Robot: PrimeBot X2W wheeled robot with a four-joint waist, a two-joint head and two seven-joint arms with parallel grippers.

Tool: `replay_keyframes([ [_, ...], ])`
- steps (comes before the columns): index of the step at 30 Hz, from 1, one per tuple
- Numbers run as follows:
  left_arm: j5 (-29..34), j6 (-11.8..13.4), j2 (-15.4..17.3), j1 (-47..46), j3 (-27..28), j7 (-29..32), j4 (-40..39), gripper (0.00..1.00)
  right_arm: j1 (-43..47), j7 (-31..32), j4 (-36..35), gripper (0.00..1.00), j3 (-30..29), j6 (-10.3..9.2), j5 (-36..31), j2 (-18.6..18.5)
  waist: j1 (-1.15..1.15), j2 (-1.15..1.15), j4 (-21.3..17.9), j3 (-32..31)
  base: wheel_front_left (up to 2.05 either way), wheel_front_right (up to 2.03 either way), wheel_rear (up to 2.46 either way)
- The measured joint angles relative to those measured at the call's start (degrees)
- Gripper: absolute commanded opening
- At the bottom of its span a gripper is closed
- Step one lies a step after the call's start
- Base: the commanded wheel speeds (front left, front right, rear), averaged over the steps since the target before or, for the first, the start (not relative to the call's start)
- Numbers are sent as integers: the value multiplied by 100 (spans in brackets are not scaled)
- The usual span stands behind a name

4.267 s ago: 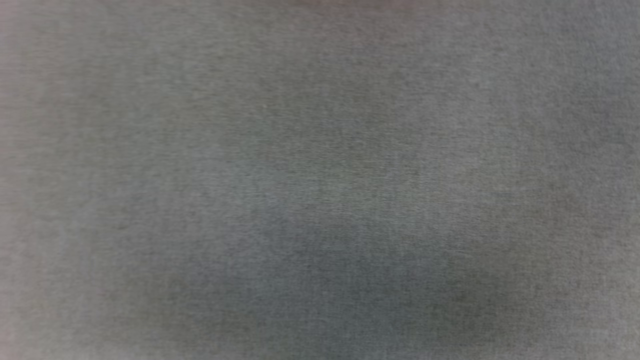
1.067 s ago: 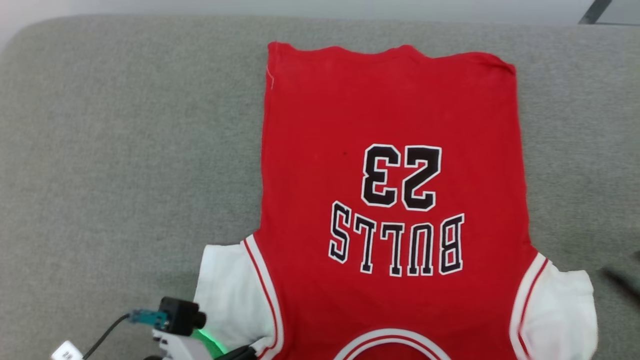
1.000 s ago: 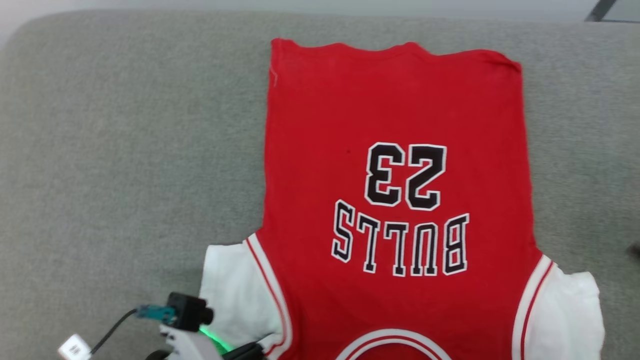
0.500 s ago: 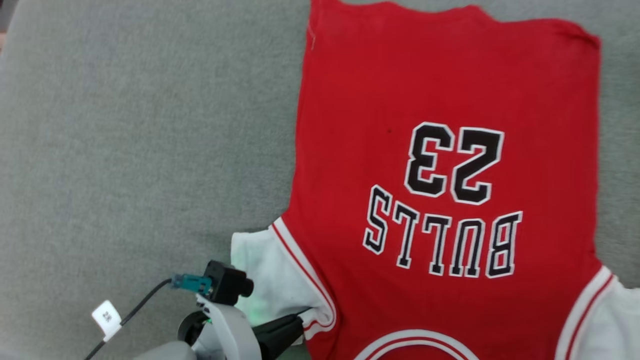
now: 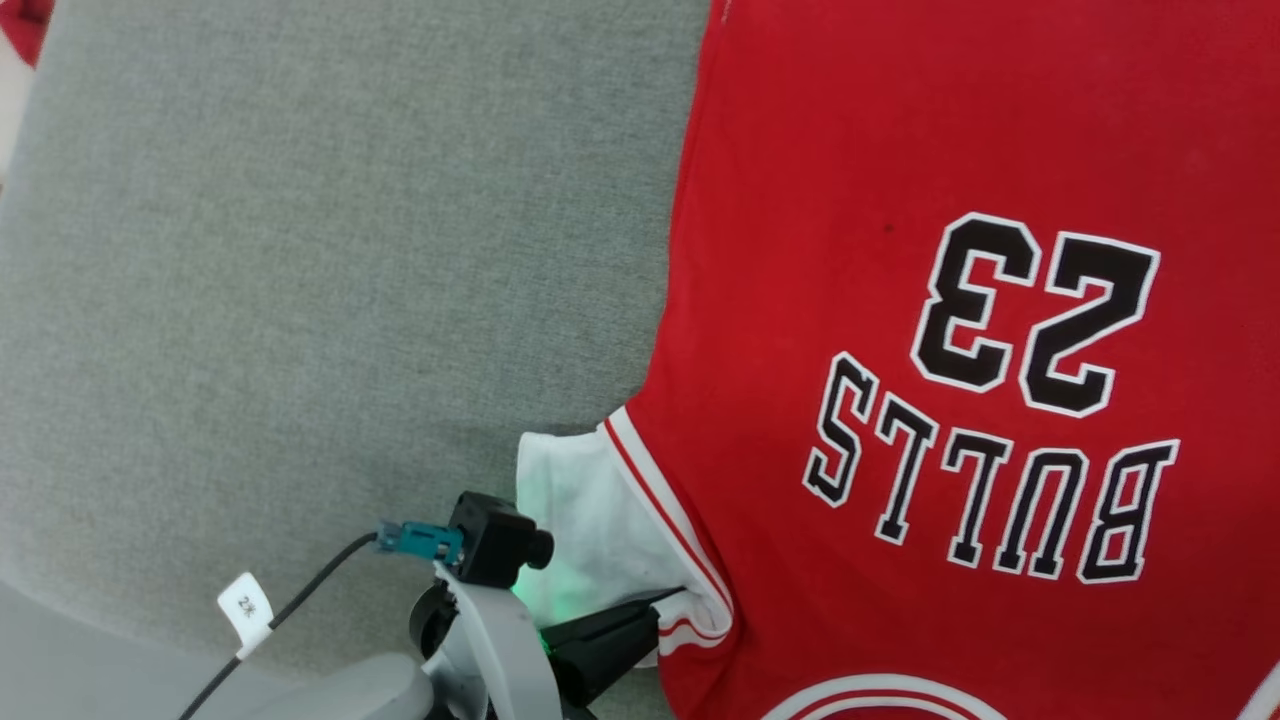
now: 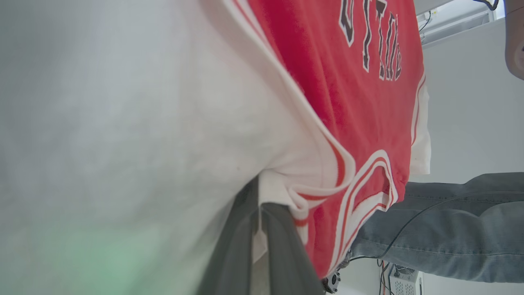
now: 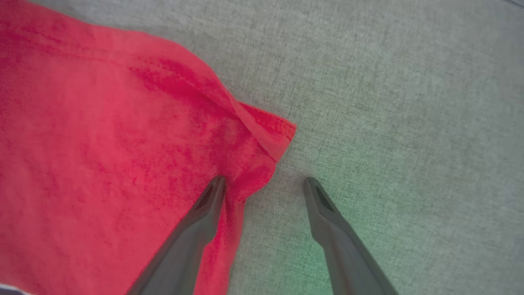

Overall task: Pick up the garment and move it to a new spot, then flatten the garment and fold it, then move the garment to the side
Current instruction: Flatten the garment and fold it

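Head view has shifted, not the garment (image 5: 880, 150): it lies flat, print up, well clear of the grey cushion's (image 5: 300, 250) left edge. Your left hand (image 5: 680, 605) stays clamped on the sleeve trim. Your right hand (image 7: 264, 182), spread wide, now straddles a hem corner, so the lift looks next.

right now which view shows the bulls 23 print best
Head view: the BULLS 23 print lies whole and sharp, upside down, on the red jersey. Left wrist view catches a few skewed letters at its top edge. Right wrist view gives a plain red corner.
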Motion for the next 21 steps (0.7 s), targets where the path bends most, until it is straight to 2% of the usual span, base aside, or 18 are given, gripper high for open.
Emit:
replay_keyframes([
  [2, -26, -54, -45, -4, 24, -23, 27, 0, -53, -12, 65, 100, 51, 0, -44, -34, 0, 0, 60, 51, 0, 0, 0],
  [3, -51, -81, -55, -12, 34, -24, 37, 0, -80, -23, 80, 45, 81, 0, -48, -48, 0, 0, 79, 76, 0, 0, 0],
  [4, -54, -104, -70, -28, 40, -25, 58, 0, -104, -57, 88, 4, 105, 0, -45, -57, 0, 0, 95, 98, 0, 0, 0],
  [5, -66, -134, -83, -38, 48, -35, 80, 0, -112, -131, 97, 0, 123, 0, -35, -65, 0, 0, 109, 113, 0, 0, 0],
  [13, -162, -270, -261, -16, 107, -212, 453, 0, 228, -701, 12, 0, 182, 0, 522, -151, 0, 0, 78, -66, 0, 0, 0],
  [21, -283, -316, -331, 261, 242, -626, 887, 0, 1792, -726, -1280, 0, 293, 0, 1733, -922, 0, 0, -127, -584, 0, 0, 0],
])
